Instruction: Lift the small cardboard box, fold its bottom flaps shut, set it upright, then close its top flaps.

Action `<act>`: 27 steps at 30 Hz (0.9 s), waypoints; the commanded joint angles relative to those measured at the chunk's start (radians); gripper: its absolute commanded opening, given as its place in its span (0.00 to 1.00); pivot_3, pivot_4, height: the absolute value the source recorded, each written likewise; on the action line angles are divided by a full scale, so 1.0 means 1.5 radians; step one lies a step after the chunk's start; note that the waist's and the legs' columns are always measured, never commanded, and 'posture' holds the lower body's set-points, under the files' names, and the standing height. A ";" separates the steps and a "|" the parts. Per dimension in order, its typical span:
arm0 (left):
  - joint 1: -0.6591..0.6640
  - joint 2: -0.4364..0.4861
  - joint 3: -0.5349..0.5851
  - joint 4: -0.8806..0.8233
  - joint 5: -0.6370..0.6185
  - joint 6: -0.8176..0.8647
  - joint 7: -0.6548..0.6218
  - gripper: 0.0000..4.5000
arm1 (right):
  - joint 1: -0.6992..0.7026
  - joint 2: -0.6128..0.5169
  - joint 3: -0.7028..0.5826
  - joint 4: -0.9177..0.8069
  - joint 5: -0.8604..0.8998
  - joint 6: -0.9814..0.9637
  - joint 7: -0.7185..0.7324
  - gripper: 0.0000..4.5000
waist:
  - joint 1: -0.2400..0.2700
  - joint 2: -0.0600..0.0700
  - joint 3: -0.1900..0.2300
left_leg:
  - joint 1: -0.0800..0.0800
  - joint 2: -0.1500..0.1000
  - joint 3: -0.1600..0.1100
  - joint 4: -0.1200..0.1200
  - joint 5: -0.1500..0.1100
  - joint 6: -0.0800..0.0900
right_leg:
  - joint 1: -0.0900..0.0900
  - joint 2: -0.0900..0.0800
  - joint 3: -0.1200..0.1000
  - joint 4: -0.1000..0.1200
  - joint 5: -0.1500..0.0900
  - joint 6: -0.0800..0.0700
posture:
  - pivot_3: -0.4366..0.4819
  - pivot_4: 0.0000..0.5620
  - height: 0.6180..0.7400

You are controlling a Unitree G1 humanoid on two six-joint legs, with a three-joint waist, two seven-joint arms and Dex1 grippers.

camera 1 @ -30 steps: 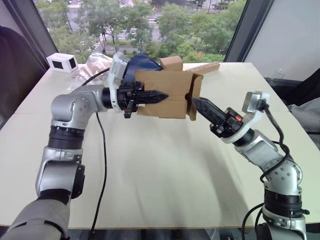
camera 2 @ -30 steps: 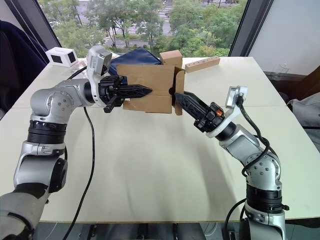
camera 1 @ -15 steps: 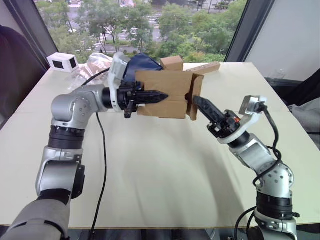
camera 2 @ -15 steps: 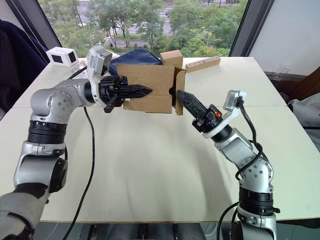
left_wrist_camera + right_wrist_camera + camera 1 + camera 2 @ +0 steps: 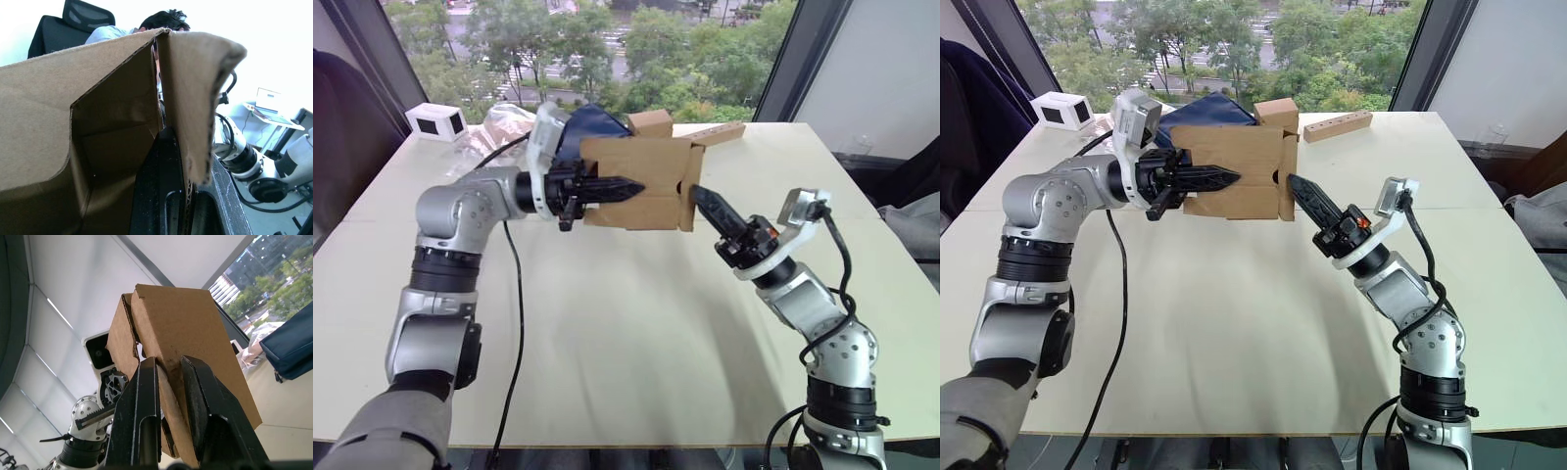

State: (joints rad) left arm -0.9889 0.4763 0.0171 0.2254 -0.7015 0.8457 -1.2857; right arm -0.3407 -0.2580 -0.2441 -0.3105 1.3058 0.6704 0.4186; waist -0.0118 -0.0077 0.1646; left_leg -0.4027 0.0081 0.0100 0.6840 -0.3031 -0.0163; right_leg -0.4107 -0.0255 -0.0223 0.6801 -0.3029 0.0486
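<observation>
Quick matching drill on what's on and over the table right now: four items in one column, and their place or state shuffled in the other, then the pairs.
Things:
1. small cardboard box
2. left gripper
3. right gripper
4. long wooden block

Places or states:
A. lying at the table's far edge
B. clamped on the box's wall
C. held in the air above the table
D. at the box's flapped end, a flap between its fingers

Pairs: 1-C, 2-B, 3-D, 4-A
</observation>
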 commanded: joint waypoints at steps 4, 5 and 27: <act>-0.015 -0.017 0.018 -0.012 -0.015 -0.011 0.013 0.00 | -0.011 0.033 0.026 -0.041 0.003 -0.014 -0.014 0.17 | 0.000 0.000 0.000 | 0.000 0.000 0.000 0.000 0.000 0.000 | 0.000 0.000 0.000 0.000 0.000 0.000 | 0.48 0.27 1.00; -0.016 -0.019 0.019 -0.011 -0.015 -0.013 0.015 0.00 | -0.011 0.037 0.029 -0.044 0.005 -0.014 -0.016 0.17 | 0.000 0.000 0.000 | 0.000 0.000 0.000 0.000 0.000 0.000 | 0.000 0.000 0.000 0.000 0.000 0.000 | 0.48 0.27 1.00; -0.028 -0.049 0.042 0.017 -0.010 -0.034 0.041 0.00 | 0.026 0.094 0.065 -0.092 0.026 -0.032 -0.065 0.17 | 0.000 0.000 0.000 | 0.000 0.000 0.000 0.000 0.000 0.000 | 0.000 0.000 0.000 0.000 0.000 0.000 | 0.48 0.27 1.00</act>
State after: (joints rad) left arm -0.9890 0.4104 0.0629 0.2707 -0.7017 0.8153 -1.2306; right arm -0.2972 -0.1211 -0.1904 -0.3934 1.3287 0.6049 0.3174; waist -0.0121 -0.0077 0.1646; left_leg -0.4026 0.0080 0.0100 0.6839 -0.3031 -0.0164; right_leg -0.4108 -0.0256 -0.0223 0.6803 -0.3029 0.0486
